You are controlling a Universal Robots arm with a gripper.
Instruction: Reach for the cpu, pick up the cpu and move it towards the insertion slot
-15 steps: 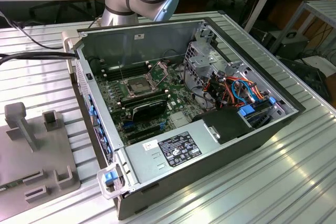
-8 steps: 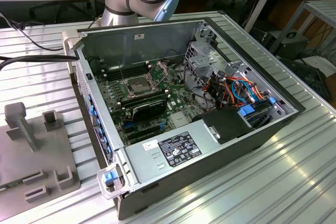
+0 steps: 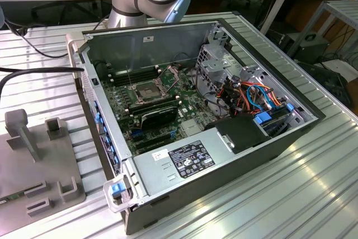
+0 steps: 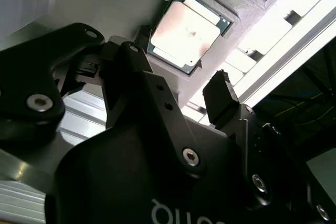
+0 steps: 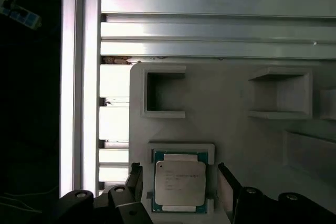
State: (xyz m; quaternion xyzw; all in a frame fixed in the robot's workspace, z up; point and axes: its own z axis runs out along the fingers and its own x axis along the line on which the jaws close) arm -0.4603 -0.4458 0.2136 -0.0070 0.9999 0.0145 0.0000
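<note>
One open computer case [image 3: 151,40] carries the insertion slot [image 3: 146,89]. Grey holder tray [image 5: 226,82] cradles the cpu [image 5: 179,182] in a recess. Gripper [image 5: 180,181] spread, fingers [image 5: 227,188] flanking it, holding nothing. Cpu judged light, stiff, thin, fragile; take opposite bare edges, not the face.
</note>
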